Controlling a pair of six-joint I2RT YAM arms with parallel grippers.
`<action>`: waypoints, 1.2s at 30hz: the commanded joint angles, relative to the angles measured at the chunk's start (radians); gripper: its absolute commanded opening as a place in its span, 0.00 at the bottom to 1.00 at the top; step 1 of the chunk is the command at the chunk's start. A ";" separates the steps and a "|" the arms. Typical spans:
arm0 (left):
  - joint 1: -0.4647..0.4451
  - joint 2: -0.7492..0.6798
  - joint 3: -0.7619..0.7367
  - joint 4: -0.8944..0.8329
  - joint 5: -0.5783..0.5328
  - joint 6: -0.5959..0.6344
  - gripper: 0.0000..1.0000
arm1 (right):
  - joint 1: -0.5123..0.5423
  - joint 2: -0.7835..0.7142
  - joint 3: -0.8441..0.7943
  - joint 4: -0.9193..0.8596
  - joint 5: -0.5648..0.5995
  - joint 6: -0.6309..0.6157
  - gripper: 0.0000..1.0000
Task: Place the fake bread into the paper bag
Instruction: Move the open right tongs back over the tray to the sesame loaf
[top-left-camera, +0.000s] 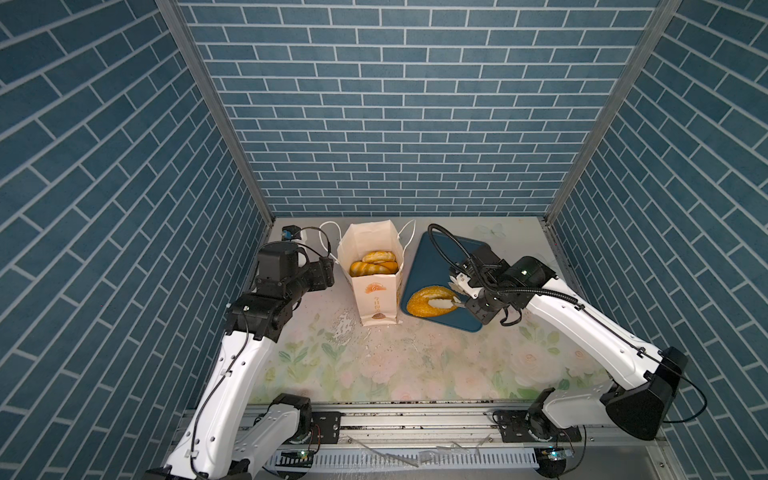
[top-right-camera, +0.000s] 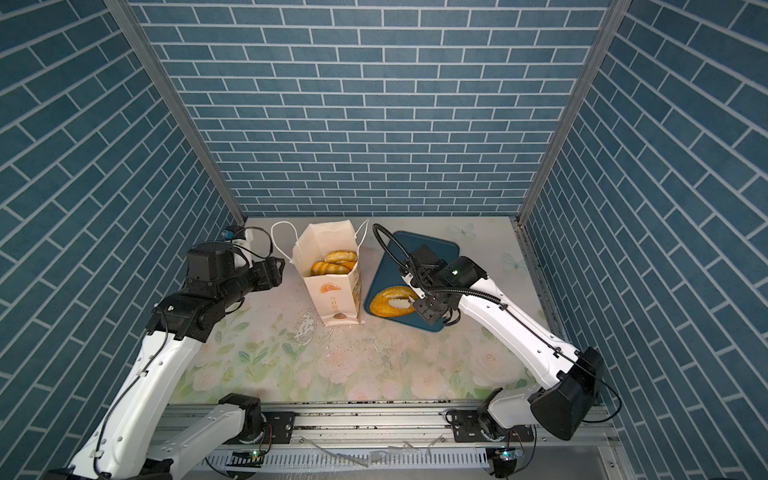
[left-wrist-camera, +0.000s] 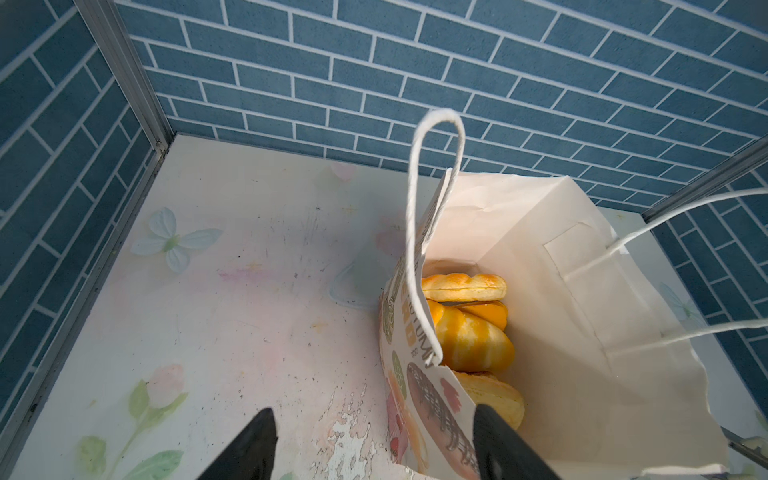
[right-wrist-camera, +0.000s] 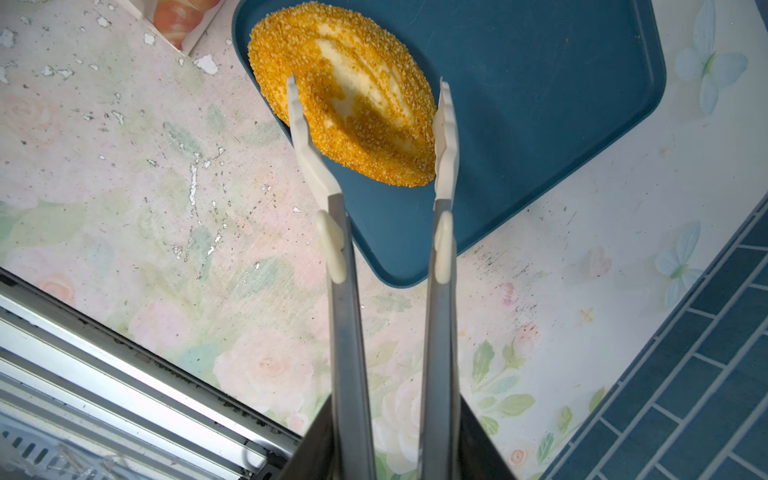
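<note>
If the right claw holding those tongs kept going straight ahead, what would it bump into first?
Probably the large oval loaf on the dark blue tray; the tongs in the right gripper point at it, tips either side. Height above it is unclear.

Right of centre, the right arm (top-left-camera: 582, 328) covers part of the dark blue plastic tray (top-left-camera: 424, 270). The lettering (top-left-camera: 376, 301) on the cream-white paper bag (top-left-camera: 365, 237) is too small to read. The bag's near wall hides parts of the glossy golden toy breads (left-wrist-camera: 469, 336). Frame edges crop the black left hand (left-wrist-camera: 374, 409) and the right hand (right-wrist-camera: 392, 440) gripping metal tongs (right-wrist-camera: 345, 332).
</note>
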 joint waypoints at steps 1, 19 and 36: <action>0.000 -0.006 0.003 -0.004 -0.018 0.018 0.76 | 0.003 0.006 -0.013 0.019 0.002 -0.045 0.40; 0.000 -0.046 -0.020 -0.012 -0.015 0.007 0.77 | -0.017 0.078 -0.132 0.275 0.097 0.081 0.43; 0.001 -0.016 -0.012 -0.003 -0.010 0.029 0.77 | -0.056 0.079 -0.135 0.343 0.052 0.191 0.42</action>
